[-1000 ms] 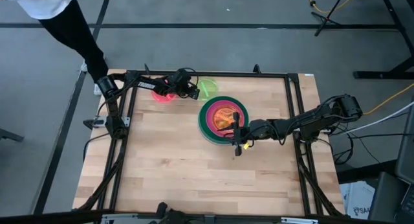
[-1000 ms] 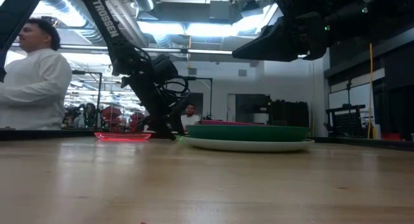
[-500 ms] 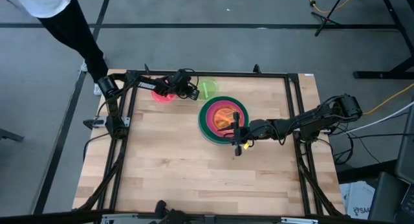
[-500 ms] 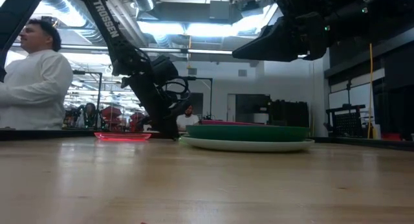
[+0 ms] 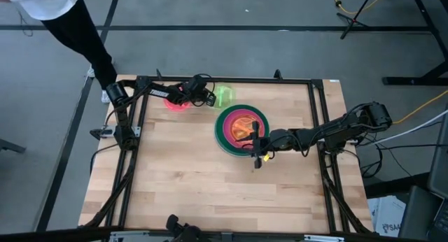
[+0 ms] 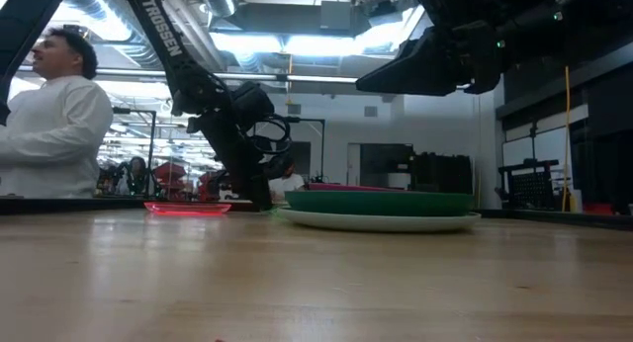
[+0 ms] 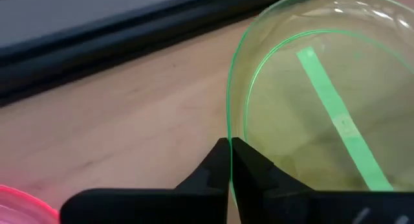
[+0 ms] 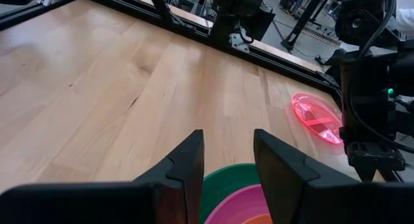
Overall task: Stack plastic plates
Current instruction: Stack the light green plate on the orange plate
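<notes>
A neon green translucent plate (image 5: pixel 226 95) (image 7: pixel 323 107) lies on the table near its far edge, with my left gripper (image 5: pixel 212 97) (image 7: pixel 230 146) shut on its rim. Under the left arm lies a pink-red plate (image 5: pixel 175 104) (image 6: pixel 188 208). At mid-table stands a stack of plates (image 5: pixel 241 126) (image 6: pixel 381 206): a pale one at the bottom, then dark green, magenta and orange on top. My right gripper (image 5: pixel 255 139) (image 8: pixel 226 153) hovers open over the stack's near right edge, touching nothing. My left gripper pinches the neon green plate's rim (image 7: pixel 228 120) on the side facing the table's left, one finger inside the rim and one outside. The fingers come from the table's left, slanting down. The plate's bottom appears to lie on the table.
A black frame rail (image 5: pixel 224 80) runs along the far edge just behind the green plate, and more rails run down both sides. A person in white (image 6: pixel 59 125) stands beyond the far left corner. Bare wood (image 5: pixel 196 186) fills the near half.
My left gripper has shut on the neon green plate's rim. The plate has stayed where it was near the far edge.
</notes>
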{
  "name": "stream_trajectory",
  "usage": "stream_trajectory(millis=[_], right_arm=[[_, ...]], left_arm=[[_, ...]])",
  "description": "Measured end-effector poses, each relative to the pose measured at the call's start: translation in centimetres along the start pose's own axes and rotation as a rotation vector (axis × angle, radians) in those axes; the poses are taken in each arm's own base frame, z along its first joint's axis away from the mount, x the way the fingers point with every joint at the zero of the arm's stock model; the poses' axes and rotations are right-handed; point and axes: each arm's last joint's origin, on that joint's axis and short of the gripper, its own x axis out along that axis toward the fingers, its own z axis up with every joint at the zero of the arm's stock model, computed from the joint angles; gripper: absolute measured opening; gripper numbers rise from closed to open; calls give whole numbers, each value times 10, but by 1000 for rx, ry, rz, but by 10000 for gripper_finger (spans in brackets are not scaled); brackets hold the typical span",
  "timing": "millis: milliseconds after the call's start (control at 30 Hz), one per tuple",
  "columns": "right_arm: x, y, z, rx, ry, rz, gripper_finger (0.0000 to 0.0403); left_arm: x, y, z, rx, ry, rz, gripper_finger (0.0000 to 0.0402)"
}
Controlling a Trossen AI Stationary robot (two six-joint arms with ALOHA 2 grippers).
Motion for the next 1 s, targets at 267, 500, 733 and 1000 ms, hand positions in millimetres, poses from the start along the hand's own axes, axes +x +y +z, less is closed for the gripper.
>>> stream_trajectory(millis=[267, 500, 733, 1000], right_arm=[[0, 0, -1, -2, 14, 5, 129], [0, 1, -3, -5, 29, 10, 129], [0, 1, -3, -5, 28, 9, 129], [0, 1, -3, -5, 29, 9, 129]], left_arm=[[-3, -1, 2, 32, -20, 26, 3], [-22, -5, 17, 73, -99, 35, 4], [-49, -11, 33, 91, -192, 19, 4], [-69, -16, 43, 96, -252, -11, 4]])
